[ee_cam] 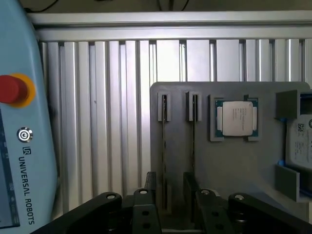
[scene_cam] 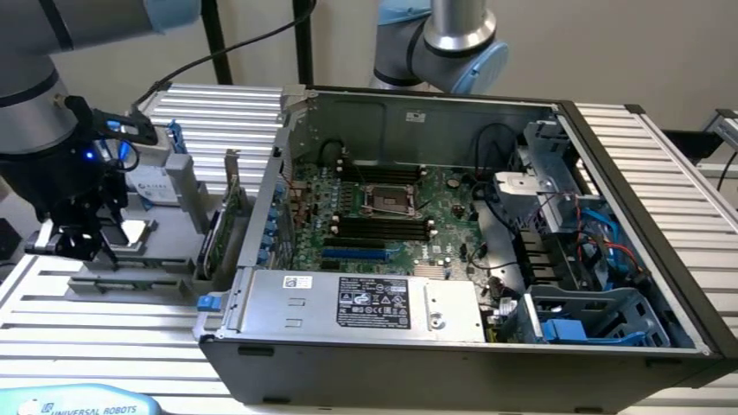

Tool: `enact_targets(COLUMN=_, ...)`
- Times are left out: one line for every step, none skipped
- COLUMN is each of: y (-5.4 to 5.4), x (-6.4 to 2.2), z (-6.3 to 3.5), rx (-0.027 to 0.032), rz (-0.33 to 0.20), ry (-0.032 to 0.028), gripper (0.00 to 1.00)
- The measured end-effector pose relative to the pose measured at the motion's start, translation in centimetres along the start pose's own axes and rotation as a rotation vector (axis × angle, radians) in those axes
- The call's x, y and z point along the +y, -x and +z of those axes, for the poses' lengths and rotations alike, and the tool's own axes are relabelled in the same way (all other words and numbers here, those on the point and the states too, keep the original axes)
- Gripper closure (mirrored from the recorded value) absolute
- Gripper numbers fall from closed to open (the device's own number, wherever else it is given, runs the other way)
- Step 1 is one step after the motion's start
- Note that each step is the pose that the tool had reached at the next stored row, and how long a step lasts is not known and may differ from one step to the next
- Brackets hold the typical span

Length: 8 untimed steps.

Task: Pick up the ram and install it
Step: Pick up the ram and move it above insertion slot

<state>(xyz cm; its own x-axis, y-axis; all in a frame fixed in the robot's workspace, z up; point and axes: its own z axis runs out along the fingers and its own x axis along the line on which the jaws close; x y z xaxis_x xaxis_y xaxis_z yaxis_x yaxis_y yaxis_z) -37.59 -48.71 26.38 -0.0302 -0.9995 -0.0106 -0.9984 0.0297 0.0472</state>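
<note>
Pincer: the pincer [ee_cam: 169, 176] is about half open and holds nothing; it hangs low over the grey tray [ee_cam: 229, 165].
Fingers: two dark fingers [ee_cam: 150, 187] stand apart, one on each side of a stick.
Ram: the ram [ee_cam: 164, 146] sits on edge in a narrow tray slot, between the fingers and untouched.
Second stick: the second stick [ee_cam: 194, 141] lies parallel in the neighbouring slot, just beside one finger.
Tray contents: a processor chip [ee_cam: 236, 118] sits framed next to the slots, with a drive [ee_cam: 300, 146] beyond it.
Surface: the ribbed metal surface [ee_cam: 112, 122] carries the tray.
Computer case: the computer case [scene_cam: 461, 363] lies open to the exterior view's right of the tray, its motherboard [scene_cam: 444, 186] and long black slots [scene_cam: 381, 226] exposed.
Pendant: the pale blue pendant [ee_cam: 24, 161] with its red button [ee_cam: 10, 89] lies near the tray.
</note>
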Motion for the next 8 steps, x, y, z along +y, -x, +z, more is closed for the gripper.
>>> enact_targets(y=0.0, x=-0.01, z=0.18, rx=0.0001, rz=0.000, ry=0.0000, gripper=0.64)
enact_targets(y=-0.1, x=-0.02, z=0.36, rx=0.0001, rz=-0.001, ry=0.0000, gripper=0.64)
enact_targets(y=-0.1, x=-0.03, z=0.54, rx=0.0001, rz=-0.001, ry=0.0000, gripper=0.64)
enact_targets(y=-0.1, x=-0.04, z=0.72, rx=0.0002, rz=-0.002, ry=0.0000, gripper=0.64)
enact_targets(y=-0.2, x=-0.06, z=0.90, rx=0.0002, rz=-0.002, ry=0.0000, gripper=0.64)
enact_targets(y=-0.2, x=-0.07, z=1.08, rx=0.0002, rz=-0.002, ry=0.0000, gripper=0.64)
enact_targets(y=-0.3, x=-0.08, z=1.27, rx=0.0002, rz=-0.003, ry=0.0001, gripper=0.64)
enact_targets(y=-0.3, x=-0.09, z=1.44, rx=0.0002, rz=-0.003, ry=0.0001, gripper=0.64)
